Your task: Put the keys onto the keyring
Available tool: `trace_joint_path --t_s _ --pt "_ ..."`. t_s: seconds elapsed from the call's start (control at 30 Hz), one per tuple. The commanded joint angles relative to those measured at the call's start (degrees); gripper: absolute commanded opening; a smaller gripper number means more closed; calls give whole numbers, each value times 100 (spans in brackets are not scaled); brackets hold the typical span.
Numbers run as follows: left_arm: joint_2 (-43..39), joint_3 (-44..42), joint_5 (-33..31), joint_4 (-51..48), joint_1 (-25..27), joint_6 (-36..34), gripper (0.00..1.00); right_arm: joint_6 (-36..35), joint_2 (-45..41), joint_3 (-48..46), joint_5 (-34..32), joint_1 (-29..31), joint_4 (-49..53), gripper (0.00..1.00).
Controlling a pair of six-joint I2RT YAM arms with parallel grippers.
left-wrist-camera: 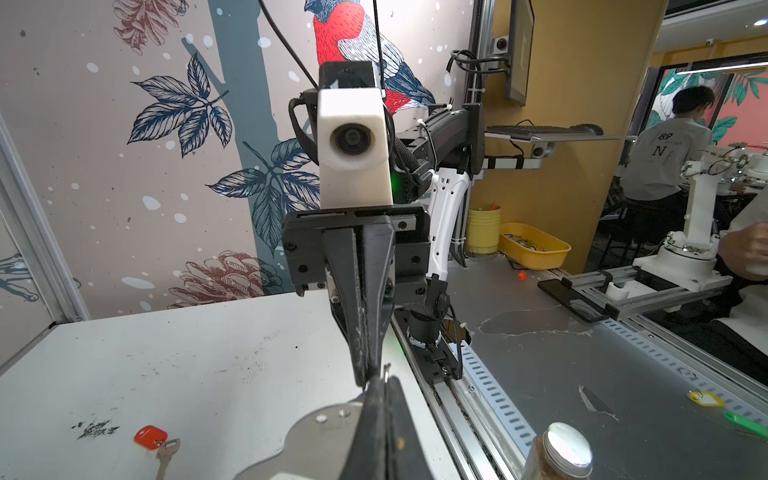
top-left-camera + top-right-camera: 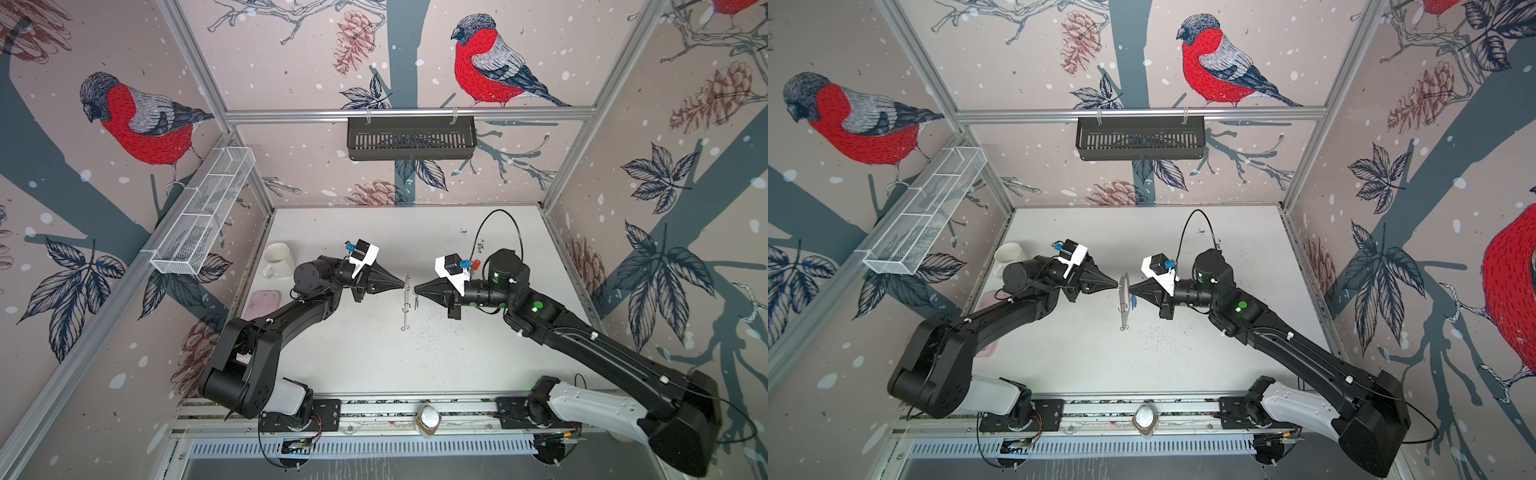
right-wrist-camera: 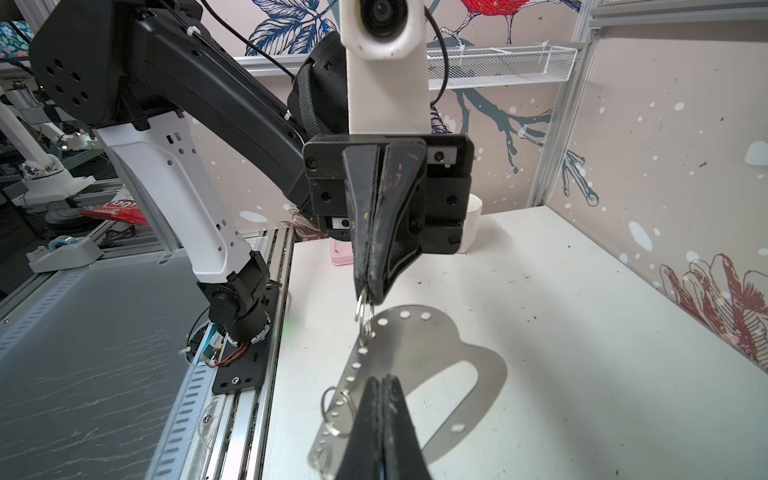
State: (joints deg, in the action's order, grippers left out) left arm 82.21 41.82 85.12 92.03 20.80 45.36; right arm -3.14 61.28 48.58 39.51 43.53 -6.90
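both pincers meet over the tabletop (image 2: 353,357). the left pincer (image 2: 403,285) is clamped on a silver ring (image 3: 362,305) of the keyring (image 3: 415,332), which is held on edge between them. the right pincer (image 2: 415,289) is closed at the keyring; what it grips is hidden. a blue tag (image 2: 1133,300) dangles beside it. the red-tag key (image 1: 154,438) lies on the tabletop, apart.

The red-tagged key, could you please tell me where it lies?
In a top view the red-tagged key lies on the white table, right of centre, beside the right arm's wrist.
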Motion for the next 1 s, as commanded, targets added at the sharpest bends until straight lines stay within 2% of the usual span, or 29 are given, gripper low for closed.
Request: trace_joint_path --t_s 0.0,0.17,0.53,0.67,0.77,0.97 --pt "-30 17 -290 1125 -13 139 0 91 -41 -43 -320 40 -383 0" --pt "-83 -24 -553 1133 -13 224 0 168 -119 -149 -533 127 -662 0" --pt "-203 -198 -1987 1048 -67 632 0 420 -406 -423 -1726 276 -1203 0" --pt "-514 -408 -2881 347 -67 308 0 597 -530 -550 -2190 291 -1510 0" --pt "-813 -478 -3321 -309 -67 56 0 656 -542 -579 -2431 297 -1694 0" --pt "-1071 -401 -3718 -1064 -35 165 0 641 -355 -369 -2663 299 -1886 0"
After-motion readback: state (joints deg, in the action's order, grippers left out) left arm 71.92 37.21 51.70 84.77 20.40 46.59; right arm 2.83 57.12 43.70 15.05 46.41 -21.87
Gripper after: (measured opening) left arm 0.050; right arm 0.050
